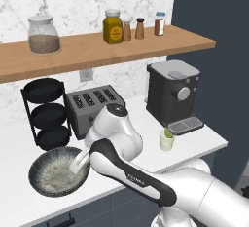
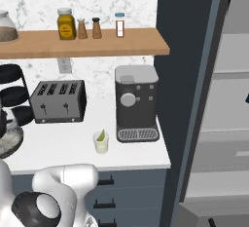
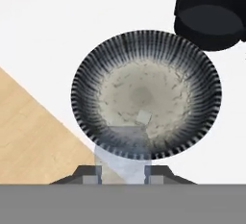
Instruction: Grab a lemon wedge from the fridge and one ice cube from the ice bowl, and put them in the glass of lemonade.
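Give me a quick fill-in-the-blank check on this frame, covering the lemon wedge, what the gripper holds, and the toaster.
1. The lemon wedge lies in the ____ of lemonade.
2. The gripper holds an ice cube above the ____.
3. The toaster stands between the tiered rack and the ____.
Missing words: glass; ice bowl; coffee machine.
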Robot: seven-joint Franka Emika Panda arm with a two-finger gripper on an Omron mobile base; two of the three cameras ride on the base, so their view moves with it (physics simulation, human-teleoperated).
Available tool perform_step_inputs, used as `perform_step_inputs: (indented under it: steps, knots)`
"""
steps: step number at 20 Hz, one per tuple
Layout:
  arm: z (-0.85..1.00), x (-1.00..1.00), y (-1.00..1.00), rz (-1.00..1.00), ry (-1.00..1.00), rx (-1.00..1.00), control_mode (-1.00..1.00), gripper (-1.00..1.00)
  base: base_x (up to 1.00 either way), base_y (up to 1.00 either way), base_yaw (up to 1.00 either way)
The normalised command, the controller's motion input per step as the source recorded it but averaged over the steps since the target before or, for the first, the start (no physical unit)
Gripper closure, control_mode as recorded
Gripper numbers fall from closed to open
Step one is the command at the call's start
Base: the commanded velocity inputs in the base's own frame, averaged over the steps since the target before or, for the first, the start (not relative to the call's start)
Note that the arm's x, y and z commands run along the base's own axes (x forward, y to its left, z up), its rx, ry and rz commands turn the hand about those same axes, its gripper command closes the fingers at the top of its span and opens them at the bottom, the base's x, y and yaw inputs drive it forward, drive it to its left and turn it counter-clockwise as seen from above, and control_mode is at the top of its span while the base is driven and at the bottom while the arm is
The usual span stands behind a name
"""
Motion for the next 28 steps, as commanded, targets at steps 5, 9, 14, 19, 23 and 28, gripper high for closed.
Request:
perform_step_inputs:
  steps: [5,9,14,19,23,28]
  knots:
    - [0.29,-0.19,-0.65,-0.09,0.13,-0.17,-1.0,1.0,0.0,0.0,0.0]
    - [0.1,-0.07,-0.88,-0.16,0.04,-0.16,-1.0,1.0,0.0,0.0,0.0]
    - [0.0,0.0,-0.98,-0.13,-0.01,-0.06,-1.0,1.0,0.0,0.0,0.0]
    - [0.06,0.01,-1.0,-0.13,-0.04,-0.01,-1.0,1.0,0.0,0.0,0.0]
    - [0.28,0.16,-1.0,-0.15,-0.01,0.0,-1.0,1.0,0.0,0.0,0.0]
    - [0.27,0.29,-0.95,-0.16,0.0,0.0,-1.0,1.0,0.0,0.0,0.0]
